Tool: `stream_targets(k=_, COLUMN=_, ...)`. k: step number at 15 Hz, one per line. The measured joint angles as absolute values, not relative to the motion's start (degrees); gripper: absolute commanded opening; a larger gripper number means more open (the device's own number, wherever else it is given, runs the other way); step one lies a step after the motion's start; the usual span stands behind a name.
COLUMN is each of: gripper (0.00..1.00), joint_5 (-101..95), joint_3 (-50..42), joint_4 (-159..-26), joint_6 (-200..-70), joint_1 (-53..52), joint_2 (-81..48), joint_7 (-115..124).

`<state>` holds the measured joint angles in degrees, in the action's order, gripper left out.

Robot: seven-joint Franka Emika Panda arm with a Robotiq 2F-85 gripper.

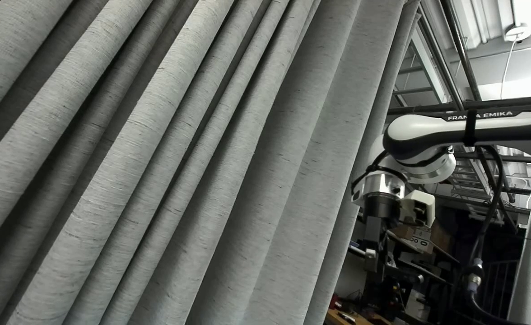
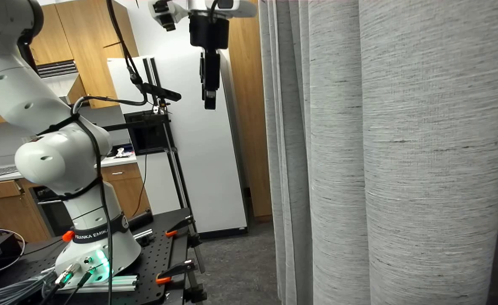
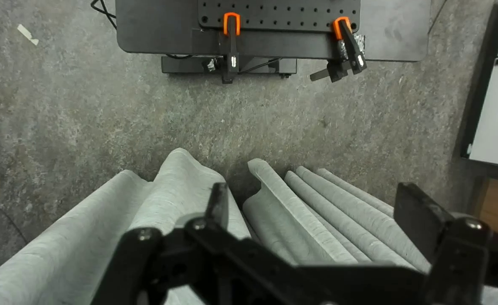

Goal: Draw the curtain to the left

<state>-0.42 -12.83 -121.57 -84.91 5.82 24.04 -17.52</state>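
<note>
The curtain [image 1: 247,162] is a very large light-grey woven drape with long deep pleats. It fills most of an exterior view and hangs at the right in an exterior view [image 2: 435,152]. In the wrist view its folds [image 3: 300,212] spread across the lower half, seen from above. My gripper [image 2: 210,99] points down beside the curtain, with a visible gap to it in that view. It also shows against the curtain's edge in an exterior view [image 1: 371,259]. In the wrist view the gripper's fingers [image 3: 314,190] are wide apart, and no fabric is seen gripped between them.
The robot's black table [image 3: 160,29] has two orange-tipped clamps [image 3: 232,38] [image 3: 348,42] on its edge. Grey floor [image 3: 189,110] lies between table and curtain. A white fridge [image 2: 206,169] and wooden cabinets [image 2: 249,127] stand behind. Shelves with boxes [image 1: 421,239] stand beyond the arm.
</note>
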Motion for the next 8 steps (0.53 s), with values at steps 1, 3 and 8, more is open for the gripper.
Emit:
stream_targets(k=1, gripper=1.0, joint_5=-0.42, joint_3=-13.38, joint_4=-121.06, joint_6=-84.93, joint_1=6.16, joint_2=24.04, joint_7=-17.52)
stream_targets(k=3, gripper=1.0, joint_5=-0.42, joint_3=-14.35, joint_4=-119.95, joint_6=-85.01, joint_1=6.94, joint_2=24.03, joint_7=-17.52)
stream_targets(k=8, gripper=1.0, joint_5=-0.42, joint_3=-15.16, joint_4=-118.47, joint_6=-87.34, joint_1=8.85, joint_2=24.03, joint_7=-15.97)
